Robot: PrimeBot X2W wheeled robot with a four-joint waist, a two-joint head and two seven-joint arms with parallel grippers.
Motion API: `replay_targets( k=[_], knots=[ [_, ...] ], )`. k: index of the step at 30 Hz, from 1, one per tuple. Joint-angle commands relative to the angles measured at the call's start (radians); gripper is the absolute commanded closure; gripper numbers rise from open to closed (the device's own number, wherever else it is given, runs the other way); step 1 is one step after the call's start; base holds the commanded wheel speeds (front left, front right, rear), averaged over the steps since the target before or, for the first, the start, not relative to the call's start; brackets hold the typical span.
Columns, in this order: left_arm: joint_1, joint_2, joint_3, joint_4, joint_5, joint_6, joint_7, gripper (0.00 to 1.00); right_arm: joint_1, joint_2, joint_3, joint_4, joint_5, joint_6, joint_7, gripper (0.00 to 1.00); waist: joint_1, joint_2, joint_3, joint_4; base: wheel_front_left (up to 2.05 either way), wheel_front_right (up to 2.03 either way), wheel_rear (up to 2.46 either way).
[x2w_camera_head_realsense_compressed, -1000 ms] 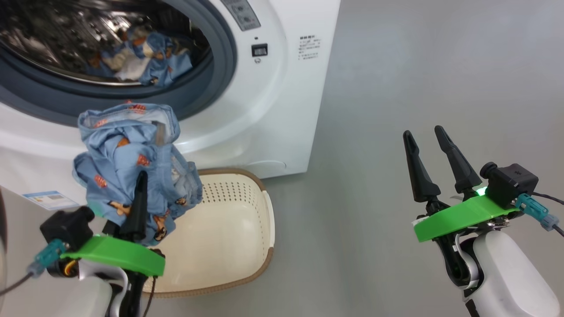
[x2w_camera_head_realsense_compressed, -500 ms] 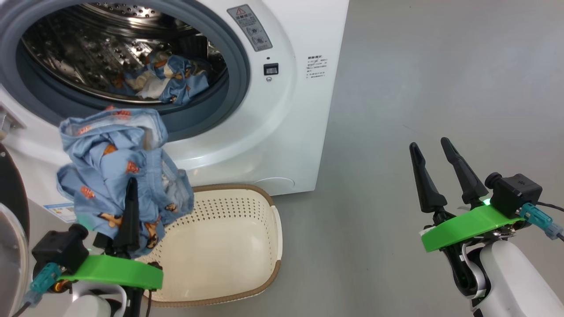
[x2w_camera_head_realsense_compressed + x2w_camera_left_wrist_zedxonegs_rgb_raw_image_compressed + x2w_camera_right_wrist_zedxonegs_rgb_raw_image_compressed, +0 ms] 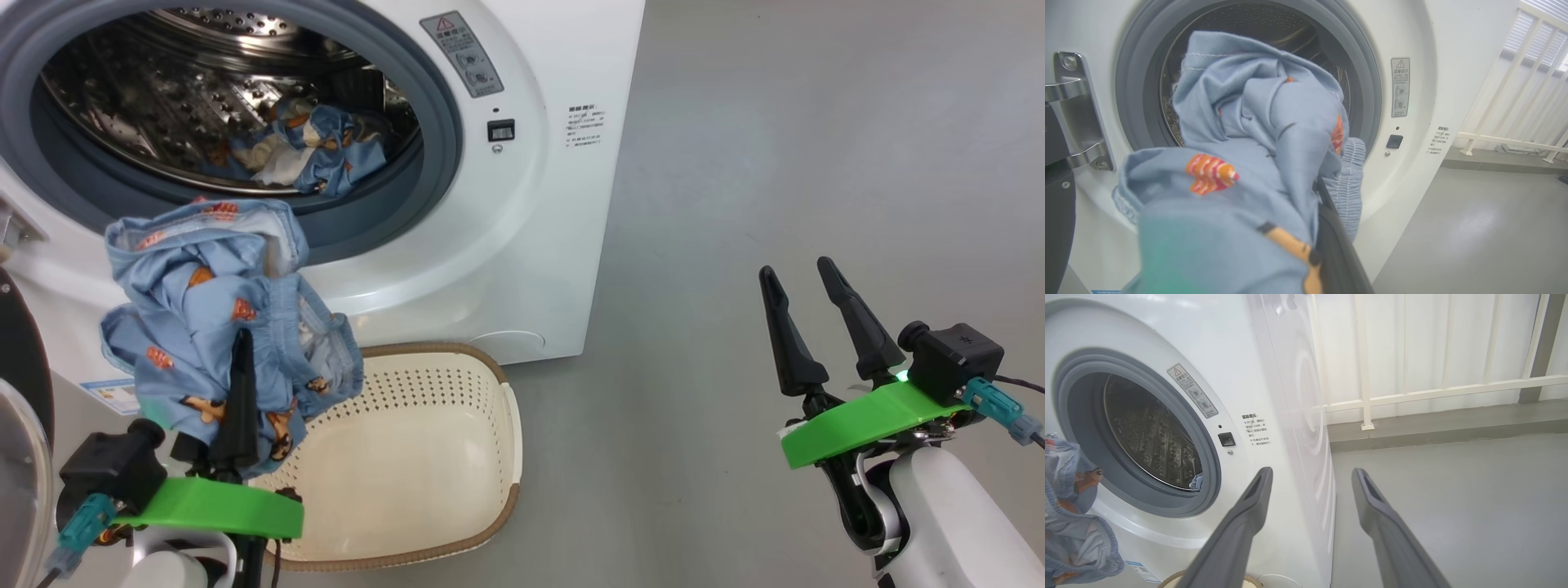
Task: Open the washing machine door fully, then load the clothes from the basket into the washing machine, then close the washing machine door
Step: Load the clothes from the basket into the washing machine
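Note:
The white washing machine stands with its drum open, and some light-blue clothes lie inside. My left gripper is shut on a bundle of blue printed clothes, held up in front of the lower rim of the opening, above the basket's left end. One dark finger pokes out beside the fabric; the other is hidden. The cream basket sits on the floor below the machine, its inside bare. The washing machine door hangs open at the far left. My right gripper is open and holds nothing, off to the right.
Bare grey floor stretches right of the machine. A white railing runs along the wall behind it. The door's metal hinge sits left of the opening. A blue sticker is low on the machine's front.
The head camera tilted up, bringing more of the drum into view. My left gripper keeps its hold on the bundle and has drifted slightly left. The right arm has not moved.

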Motion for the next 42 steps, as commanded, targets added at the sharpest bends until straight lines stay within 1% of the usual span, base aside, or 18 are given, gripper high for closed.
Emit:
replay_targets(
  k=[1, 8, 13, 17, 19, 24, 30, 36, 42],
  knots=[
    [-0.004, 0.017, 0.041, -0.03, 0.006, 0.002, -0.007, 1.0, 0.004, -0.008, 0.018, -0.02, -0.002, 0.006, -0.008, 0.0, 0.0, 0.0, 0.001, -0.001, 0.0, 0.0, 0.0],
    [-0.017, 0.017, 0.04, -0.017, 0.002, -0.001, -0.006, 1.0, 0.002, -0.007, 0.021, -0.02, -0.001, 0.006, -0.008, 0.0, 0.0, 0.0, 0.008, -0.007, 0.0, 0.0, 0.0],
    [-0.066, 0.026, 0.032, 0.021, 0.0, -0.021, 0.006, 1.0, -0.002, -0.004, 0.025, -0.021, 0.001, 0.006, -0.008, 0.0, 0.0, 0.0, 0.02, -0.018, 0.0, 0.0, 0.0],
    [-0.141, 0.029, 0.035, 0.075, -0.012, -0.043, 0.016, 1.0, -0.012, -0.002, 0.029, -0.025, 0.002, 0.006, -0.008, 0.0, 0.0, 0.0, 0.044, -0.031, 0.0, 0.0, 0.0],
    [-0.213, 0.029, 0.039, 0.136, -0.023, -0.062, 0.023, 1.0, -0.019, 0.002, 0.031, -0.029, 0.001, 0.006, -0.008, 0.0, 0.0, 0.0, 0.072, -0.043, 0.0, 0.0, 0.0],
    [-0.359, 0.037, 0.048, 0.268, -0.034, -0.094, 0.03, 1.0, -0.036, 0.014, 0.029, -0.041, -0.005, 0.006, -0.008, 0.0, 0.0, 0.0, 0.135, -0.073, 0.0, 0.0, 0.0],
    [-0.557, 0.067, 0.061, 0.434, -0.032, -0.123, 0.031, 1.0, -0.059, 0.036, 0.023, -0.06, -0.014, 0.006, -0.008, 0.0, 0.0, 0.0, 0.236, -0.12, 0.0, 0.0, 0.0],
    [-0.751, 0.106, 0.074, 0.571, -0.024, -0.144, 0.022, 1.0, -0.077, 0.06, 0.016, -0.085, -0.026, 0.006, -0.008, 0.0, 0.0, 0.0, 0.344, -0.169, 0.0, 0.0, 0.0],
    [-0.915, 0.138, 0.069, 0.69, -0.005, -0.153, 0.018, 1.0, -0.083, 0.082, 0.014, -0.108, -0.032, 0.006, -0.008, 0.0, 0.0, 0.0, 0.441, -0.219, 0.0, 0.0, 0.0]
  ],
)
